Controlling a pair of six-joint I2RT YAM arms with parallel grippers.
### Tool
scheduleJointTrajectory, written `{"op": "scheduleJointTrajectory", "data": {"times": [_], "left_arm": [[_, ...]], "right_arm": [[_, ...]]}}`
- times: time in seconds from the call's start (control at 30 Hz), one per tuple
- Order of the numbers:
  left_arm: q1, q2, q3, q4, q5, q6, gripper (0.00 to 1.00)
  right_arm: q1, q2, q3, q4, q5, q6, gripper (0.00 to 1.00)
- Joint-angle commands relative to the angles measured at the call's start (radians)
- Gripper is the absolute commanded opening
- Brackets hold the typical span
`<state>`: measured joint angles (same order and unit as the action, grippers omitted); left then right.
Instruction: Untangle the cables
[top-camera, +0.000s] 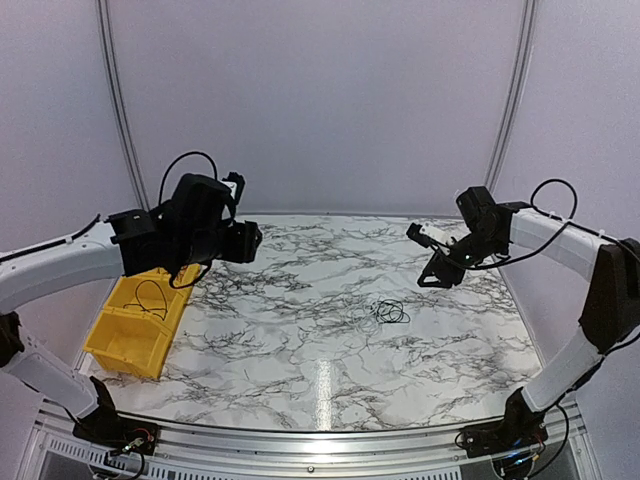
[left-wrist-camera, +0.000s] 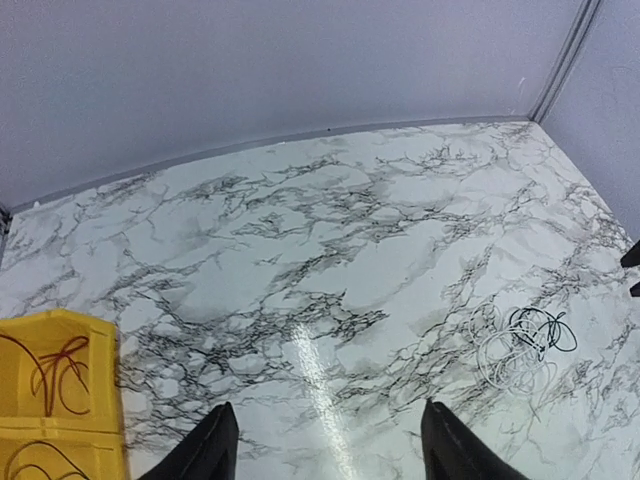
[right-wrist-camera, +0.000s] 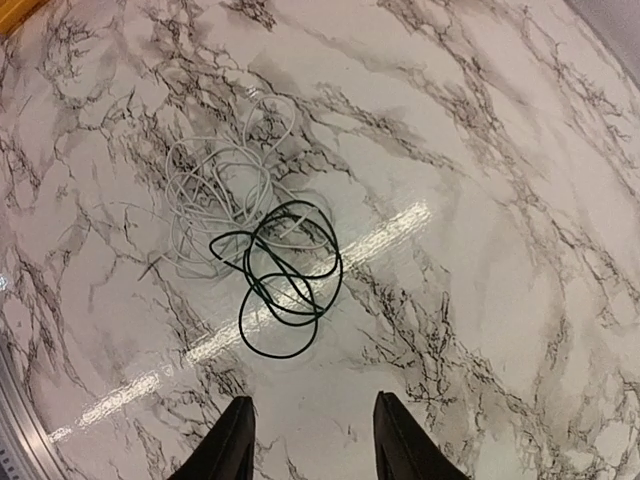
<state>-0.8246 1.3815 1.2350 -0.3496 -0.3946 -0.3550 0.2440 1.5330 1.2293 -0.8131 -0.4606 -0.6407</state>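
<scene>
A small tangle of thin cables (top-camera: 390, 313) lies on the marble table right of centre: a black looped cable (right-wrist-camera: 285, 280) overlapping a whitish coil (right-wrist-camera: 215, 200). It also shows in the left wrist view (left-wrist-camera: 525, 345). My right gripper (right-wrist-camera: 312, 440) is open and empty, held above the table just beyond the tangle; in the top view it (top-camera: 440, 272) hangs up and right of it. My left gripper (left-wrist-camera: 325, 450) is open and empty, raised over the table's left side (top-camera: 245, 243), far from the tangle.
A yellow bin (top-camera: 135, 325) stands at the table's left edge with thin dark and reddish cables inside (left-wrist-camera: 50, 370). Purple walls close the back and sides. A metal rail runs along the front edge (top-camera: 320, 440).
</scene>
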Motion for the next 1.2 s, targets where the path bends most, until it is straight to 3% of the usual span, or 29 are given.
{"op": "scheduleJointTrajectory", "data": {"times": [0.0,0.17,0.37,0.8,0.87,1.07,1.17], "left_arm": [[-0.045,0.093,-0.07,0.144,-0.186,-0.021,0.72],[-0.051,0.185,-0.014,0.198,0.078,-0.066,0.67],[-0.063,0.223,-0.014,0.221,0.133,-0.169,0.66],[-0.116,0.295,0.013,0.301,0.241,-0.18,0.68],[-0.119,0.313,0.024,0.312,0.254,-0.179,0.68],[-0.14,0.409,0.075,0.34,0.259,-0.154,0.67],[-0.166,0.476,0.122,0.406,0.269,-0.128,0.67]], "right_arm": [[0.003,0.047,-0.028,0.002,0.017,-0.051,0.43],[0.017,0.151,0.003,-0.015,0.028,-0.163,0.48],[0.058,0.251,0.027,0.015,0.071,-0.229,0.53],[0.121,0.375,0.085,0.129,0.142,-0.176,0.51],[0.121,0.375,0.081,0.141,0.143,-0.181,0.46],[0.124,0.362,0.116,0.137,0.083,-0.154,0.01],[0.133,0.318,0.126,0.115,0.05,-0.146,0.0]]}}
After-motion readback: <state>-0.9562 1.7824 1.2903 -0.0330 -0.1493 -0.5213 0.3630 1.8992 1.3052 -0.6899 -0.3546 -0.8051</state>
